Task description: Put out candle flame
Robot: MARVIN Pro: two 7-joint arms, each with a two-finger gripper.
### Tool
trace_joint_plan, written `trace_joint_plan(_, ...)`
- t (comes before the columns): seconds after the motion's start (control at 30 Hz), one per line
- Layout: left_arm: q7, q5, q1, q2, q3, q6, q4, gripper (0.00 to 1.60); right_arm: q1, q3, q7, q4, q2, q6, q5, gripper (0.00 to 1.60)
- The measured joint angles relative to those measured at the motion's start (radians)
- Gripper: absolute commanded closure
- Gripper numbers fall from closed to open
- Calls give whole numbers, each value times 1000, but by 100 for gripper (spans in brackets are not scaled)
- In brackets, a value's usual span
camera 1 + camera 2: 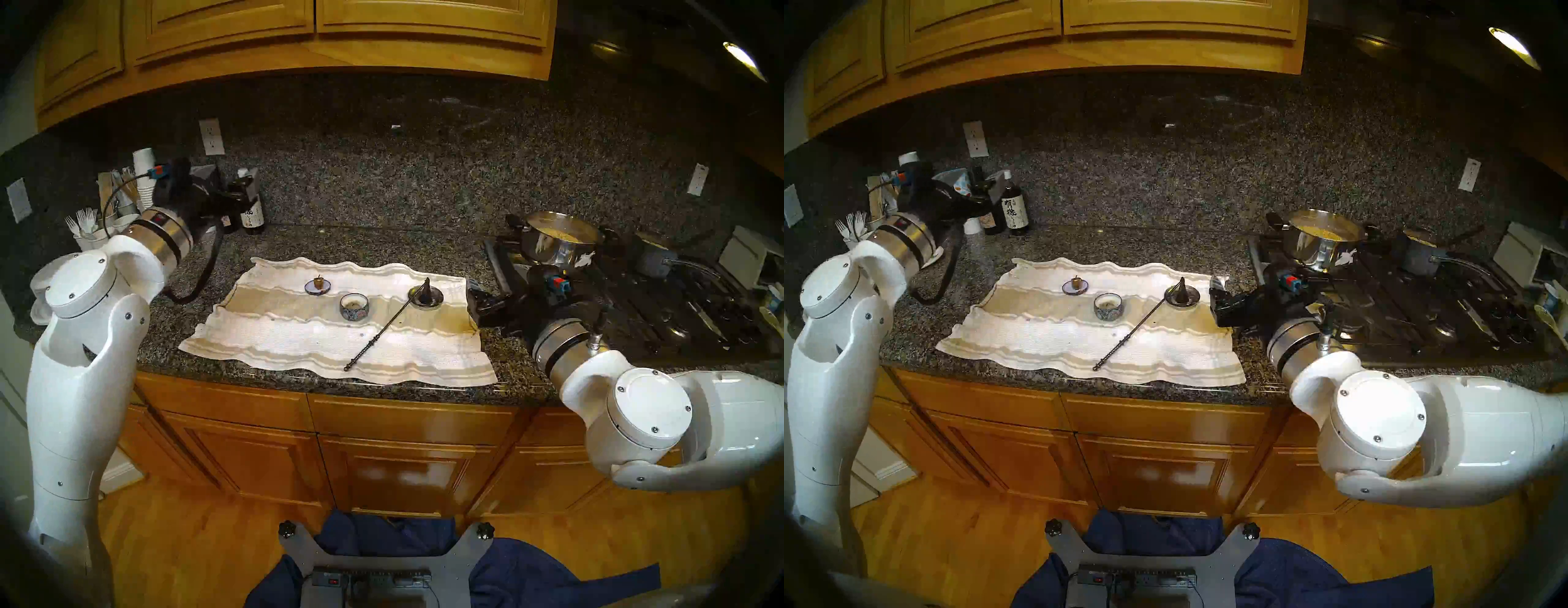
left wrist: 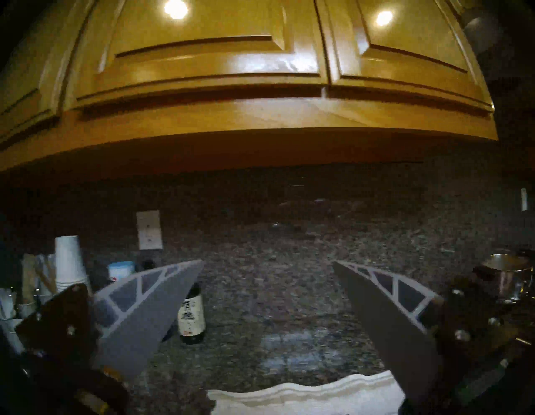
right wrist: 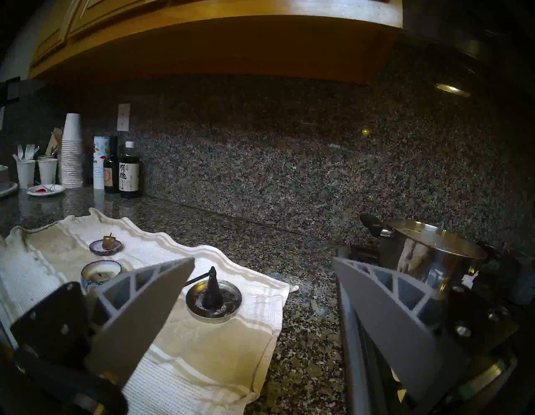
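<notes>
In the head view, a candle snuffer [image 1: 384,325] is seen lying on a white towel [image 1: 297,339] spread over the granite counter [image 1: 382,246]. Its cone rests on a small metal dish [image 1: 425,296] and its thin handle runs toward the counter's front edge. Two candles are set to its left: a stub on a saucer [image 1: 317,283] and a bowl candle [image 1: 354,306]; no flame can be made out. The right hand [image 1: 477,303] is held just beside the towel's right edge, the left hand [image 1: 246,189] well apart by the bottles [image 1: 252,212].

The second head view shows the same layout.

In the left wrist view, the left hand's fingers [image 2: 150,313] are spread apart and empty.

In the right wrist view, the right hand's fingers [image 3: 139,313] are likewise apart and empty, near the dish. The snuffer is judged light, stiff and slippery; its beaded handle end is best pinched. The wrinkled towel may shift underneath. A pot [image 3: 434,255] on the stove crowds the right.
</notes>
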Motion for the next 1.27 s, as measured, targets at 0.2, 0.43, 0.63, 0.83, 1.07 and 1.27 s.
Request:
trace_joint_plan(0.2,-13,37,92,-44,-80,-60,0,0,0,0,0,0,0,0,0,0)
trace_joint_plan(0.43,-52,52,162,-77,-102,-143,-2,0,0,0,0,0,0,0,-1,0)
trace_joint_plan(0.63,-70,57,179,-90,-106,-168,-2,0,0,0,0,0,0,0,-1,0)
trace_joint_plan(0.83,-81,62,181,-99,-109,-180,-1,0,0,0,1,0,0,0,-1,0)
trace_joint_plan(1.07,-90,67,181,-104,-111,-185,-1,0,0,0,1,0,0,0,-1,0)
trace_joint_plan(1.27,-95,71,181,-106,-112,-186,-1,0,0,0,1,0,0,0,-1,0)
